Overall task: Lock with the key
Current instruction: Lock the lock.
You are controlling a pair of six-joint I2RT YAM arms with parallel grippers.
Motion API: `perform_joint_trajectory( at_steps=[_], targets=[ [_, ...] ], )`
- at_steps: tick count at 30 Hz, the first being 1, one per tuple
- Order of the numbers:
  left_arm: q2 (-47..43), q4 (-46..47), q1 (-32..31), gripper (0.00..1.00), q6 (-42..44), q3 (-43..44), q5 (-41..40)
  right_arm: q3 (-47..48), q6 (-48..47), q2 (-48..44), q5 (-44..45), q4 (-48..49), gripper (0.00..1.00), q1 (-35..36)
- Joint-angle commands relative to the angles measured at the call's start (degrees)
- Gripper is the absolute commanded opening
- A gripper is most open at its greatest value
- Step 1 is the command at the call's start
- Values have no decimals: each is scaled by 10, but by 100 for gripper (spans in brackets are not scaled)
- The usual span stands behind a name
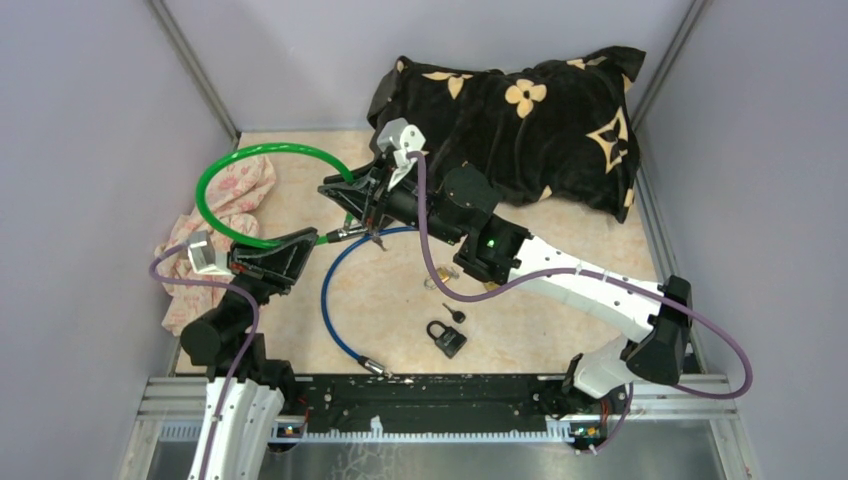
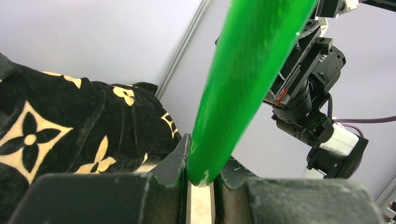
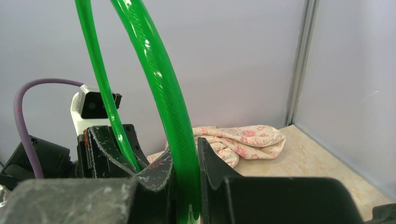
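Apparently the joining step: left gripper [image 2: 203, 173] and right gripper [image 3: 186, 164] both clamp the cable [image 1: 265, 150] — next mate its ends, then turn the key [image 1: 453, 314].

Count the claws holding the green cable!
2. The left claw and the right claw each pinch the green cable, at separate spots.

White shells over black joints clothe the left arm [image 1: 235, 420] and right arm [image 1: 590, 285]. A purple cable [image 1: 421, 205] trails along each. A green light [image 1: 489, 241] glows on the right arm. The right end effector [image 3: 184, 156] has matte black fingers [image 3: 219, 179], scuffed pale.
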Motion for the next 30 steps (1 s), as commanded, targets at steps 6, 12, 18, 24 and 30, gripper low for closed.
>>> perform_joint_trajectory(
  at_steps=[6, 12, 18, 24, 30],
  targets=[
    [-11, 44, 3, 0, -4, -1, -10, 34, -10, 8, -2, 23, 0, 9],
    [-13, 49, 3, 0, 1, -1, -9, 63, -44, 21, -1, -34, 0, 9],
    [-14, 52, 4, 0, 10, -3, -12, 79, -40, 31, -26, -66, 0, 9],
    [-13, 53, 5, 0, 17, -4, -20, 91, -15, 48, -70, -75, 0, 11],
    [-16, 59, 5, 0, 11, -6, -30, 58, 10, 47, -72, -55, 0, 15]
  ],
)
